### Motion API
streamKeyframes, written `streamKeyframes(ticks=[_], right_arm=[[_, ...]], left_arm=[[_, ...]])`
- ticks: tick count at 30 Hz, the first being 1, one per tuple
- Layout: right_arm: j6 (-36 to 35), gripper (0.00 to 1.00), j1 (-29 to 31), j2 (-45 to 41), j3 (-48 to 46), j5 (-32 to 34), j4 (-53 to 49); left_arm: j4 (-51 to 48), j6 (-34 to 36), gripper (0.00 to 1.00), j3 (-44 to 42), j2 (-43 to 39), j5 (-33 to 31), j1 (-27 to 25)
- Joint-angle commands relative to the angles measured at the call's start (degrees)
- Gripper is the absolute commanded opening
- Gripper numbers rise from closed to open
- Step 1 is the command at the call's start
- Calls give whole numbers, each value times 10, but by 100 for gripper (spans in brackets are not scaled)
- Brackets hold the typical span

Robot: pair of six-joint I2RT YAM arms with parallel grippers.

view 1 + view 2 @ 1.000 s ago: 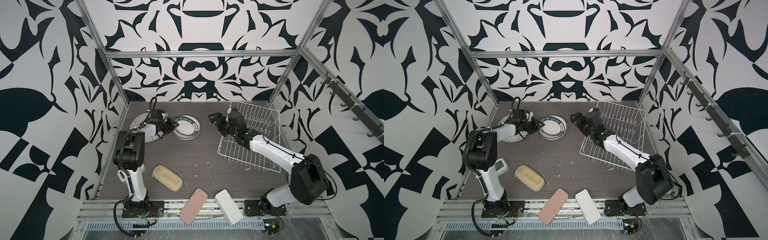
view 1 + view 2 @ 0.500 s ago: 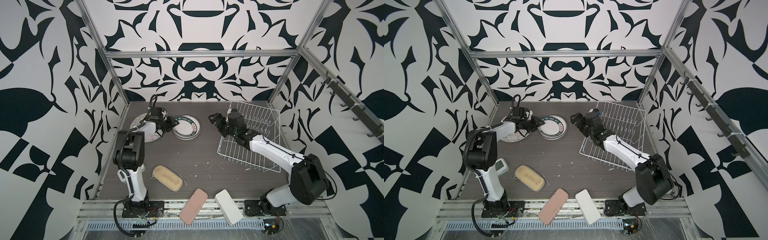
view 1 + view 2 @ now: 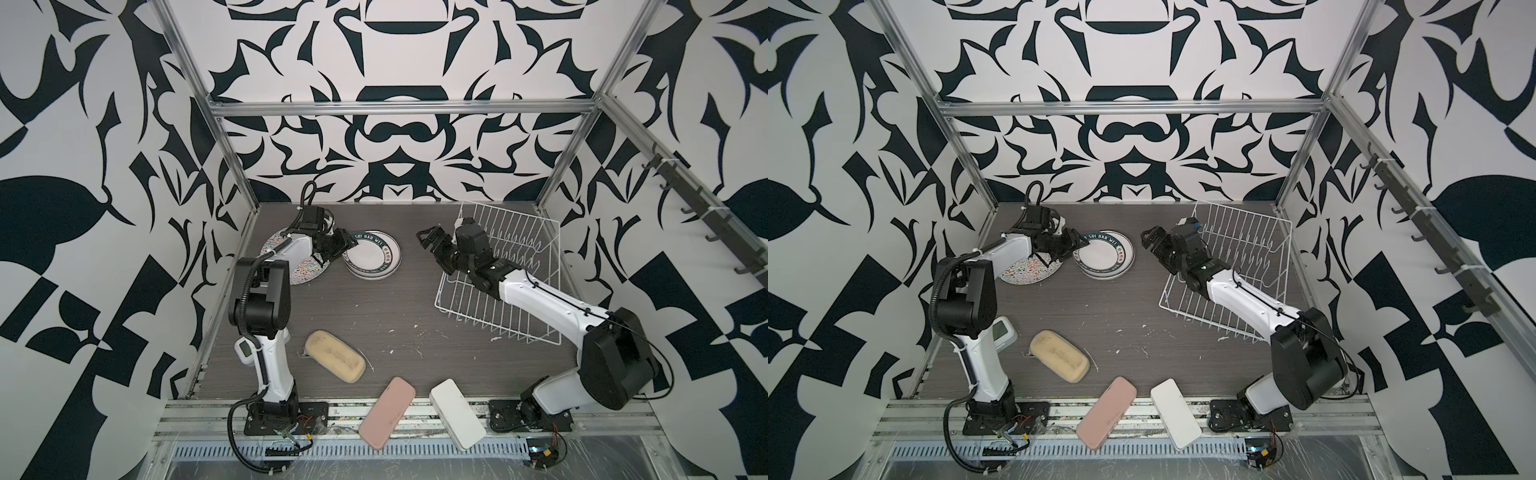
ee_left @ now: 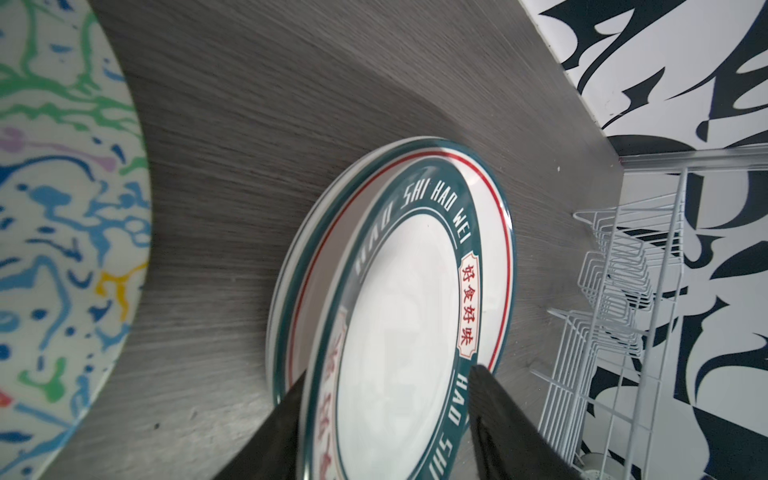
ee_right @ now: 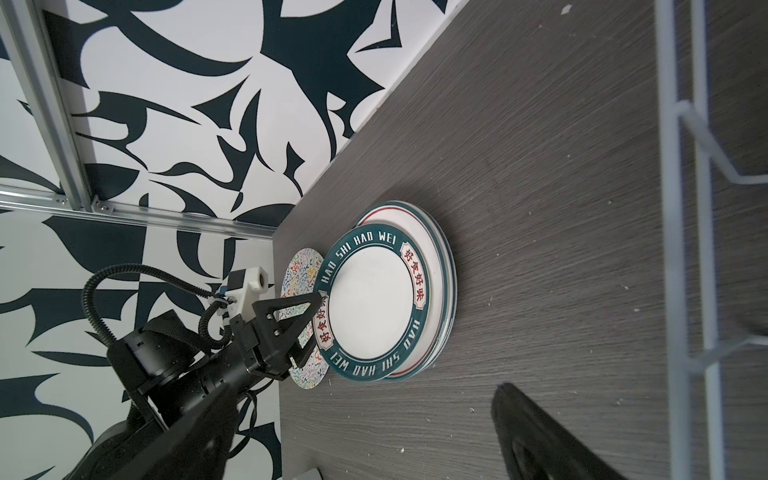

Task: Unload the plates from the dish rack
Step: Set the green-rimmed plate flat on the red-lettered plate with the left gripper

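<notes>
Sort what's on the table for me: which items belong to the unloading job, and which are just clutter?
Job: lettered-rim plate atop the stack; banded plates beneath it; squiggle plate; dish rack.
Lying about: beige pad; pink pad; white pad, all toward the front.
</notes>
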Motion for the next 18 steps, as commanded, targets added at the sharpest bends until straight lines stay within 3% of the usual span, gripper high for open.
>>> streamKeyframes(ticks=[1,18], right_arm=[[-12,99,-2,-31,0,9,7],[-11,99,-2,-29,-5,12,6]], left_arm=[[-36,23,60,23,11,-7,2],[-81,47,63,46,22,-43,-1]])
